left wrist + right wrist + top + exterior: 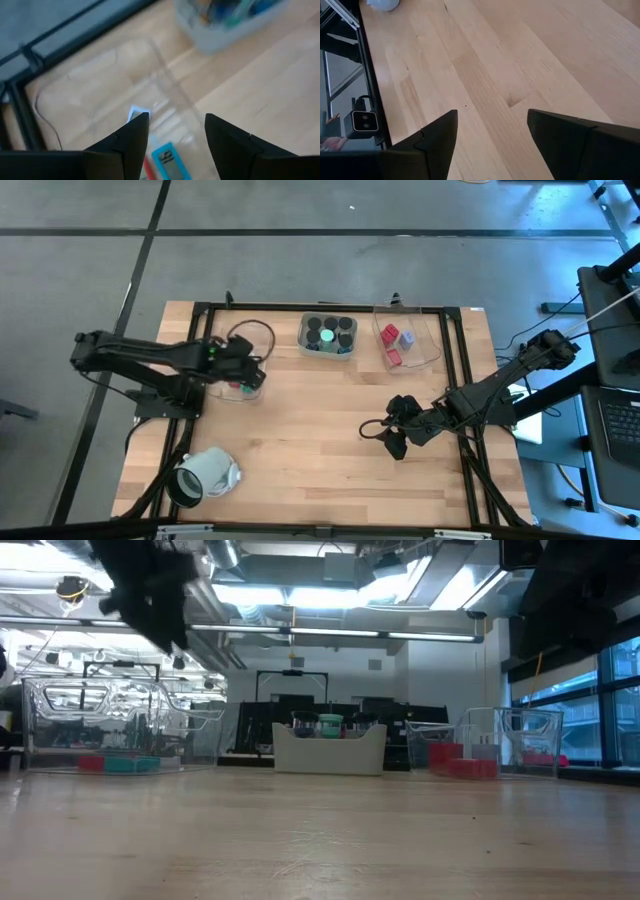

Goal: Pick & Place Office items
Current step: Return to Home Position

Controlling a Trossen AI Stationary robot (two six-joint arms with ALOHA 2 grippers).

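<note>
My left gripper [176, 120] hangs open above the clear tray [243, 388] at the table's far left, with nothing between its fingers. In that tray lie a teal flat rectangle [168, 162], a red one [147, 167] and a white one [136, 112]. Several black cylinders [328, 333] stand in the middle tray [303, 340]. Red blocks [388, 334] and a pale blue cube [406, 338] lie in the right tray [428, 345]. My right gripper [492, 114] is open above bare wood right of the table's middle [388, 435].
A large pale mint-white hollow cylinder [205, 475] lies on its side near the front left corner. A black frame [455, 310] runs along the table's edges. Bare wood [310, 440] stretches between the two arms.
</note>
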